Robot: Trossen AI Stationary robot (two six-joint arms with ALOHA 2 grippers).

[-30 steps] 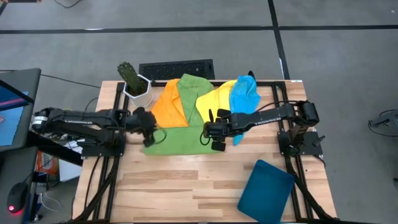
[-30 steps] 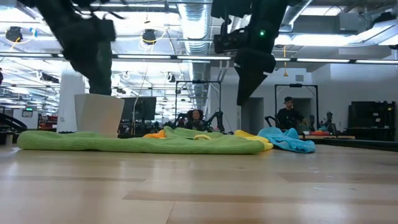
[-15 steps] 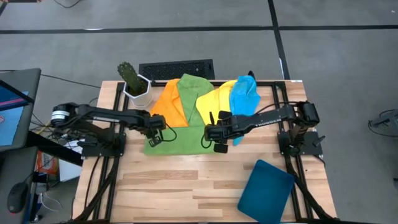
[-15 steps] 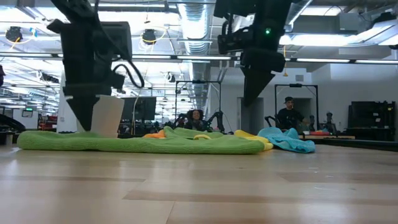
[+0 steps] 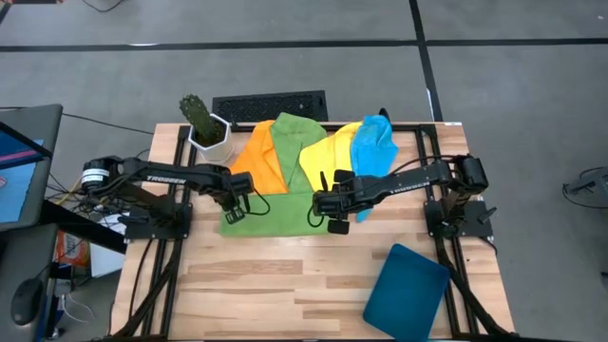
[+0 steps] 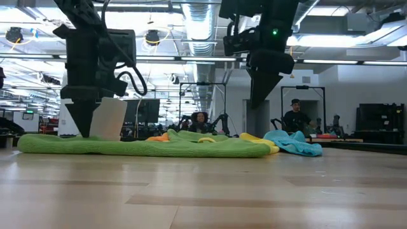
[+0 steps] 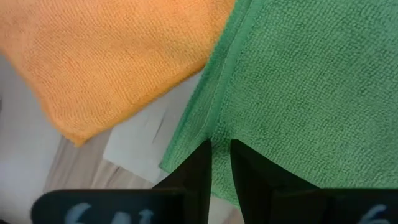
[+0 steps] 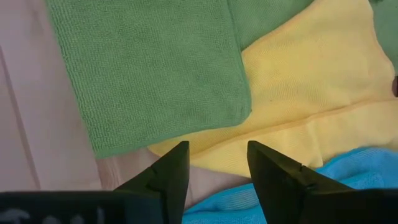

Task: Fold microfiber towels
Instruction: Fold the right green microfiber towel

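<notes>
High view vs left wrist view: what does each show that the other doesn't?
Only the high view: the cactus pot, keyboard, yellow towel, blue towel, teal tray and the right gripper with its fingers apart over the cloths.

Only the left wrist view: the left gripper fingers nearly together at the green towel's hemmed edge.

Both: that green towel and the orange towel beside it.

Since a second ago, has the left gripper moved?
Yes. The left gripper moved down, now over the green towel's edge.
</notes>
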